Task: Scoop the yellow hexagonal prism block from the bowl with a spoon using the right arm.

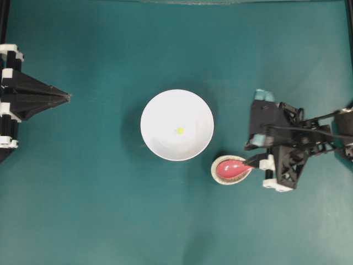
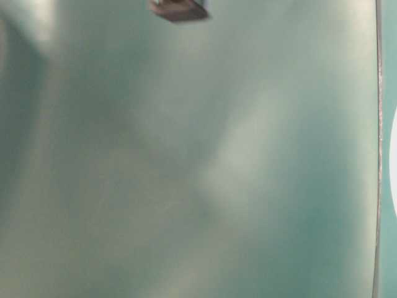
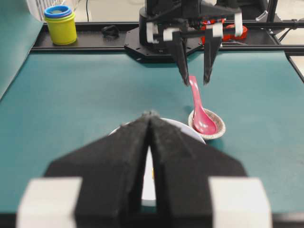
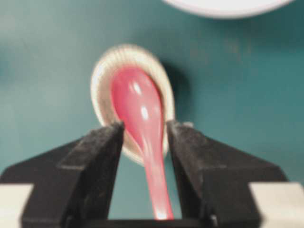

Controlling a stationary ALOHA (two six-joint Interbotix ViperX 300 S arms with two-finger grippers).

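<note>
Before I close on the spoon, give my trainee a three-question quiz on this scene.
1. True or false: the yellow hexagonal prism block lies in the white bowl.
2. Where does the pink-red spoon's scoop rest?
A. in the bowl
B. in the speckled spoon rest
C. on the bare mat
3. How do the right gripper's jaws stand relative to the spoon handle?

Key
1. True; it sits near the bowl's middle.
2. B.
3. Open, one finger on either side of the handle, not yet clamped on it. The left gripper, shut, is parked on the bowl's other side.
</note>
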